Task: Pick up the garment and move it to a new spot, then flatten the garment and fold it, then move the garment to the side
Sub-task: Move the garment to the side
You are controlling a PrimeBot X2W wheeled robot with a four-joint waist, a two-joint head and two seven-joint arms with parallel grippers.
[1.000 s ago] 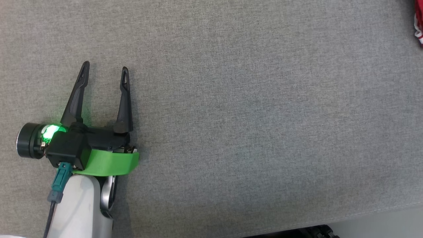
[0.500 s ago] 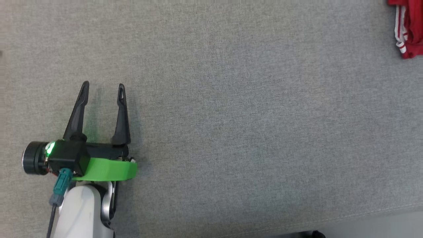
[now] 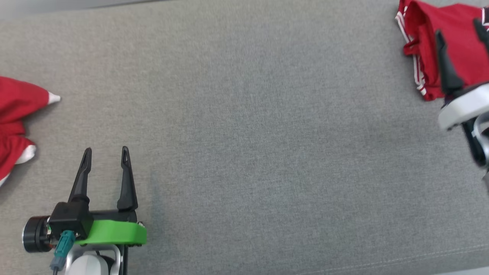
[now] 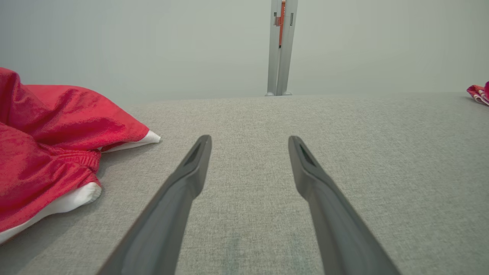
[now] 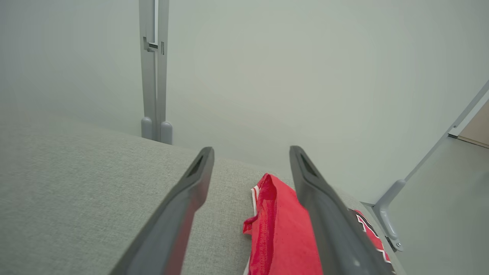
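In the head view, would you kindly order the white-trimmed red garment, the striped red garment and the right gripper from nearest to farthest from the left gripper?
From the left gripper:
1. the white-trimmed red garment, at the left edge.
2. the striped red garment, upper right.
3. the right gripper, over that garment, right edge.

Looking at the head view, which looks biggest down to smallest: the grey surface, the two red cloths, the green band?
1. Grey surface.
2. Right red cloth and left red cloth: about alike, and both are cut off by the picture's edge, so I won't rank them.
3. Green band, smallest.
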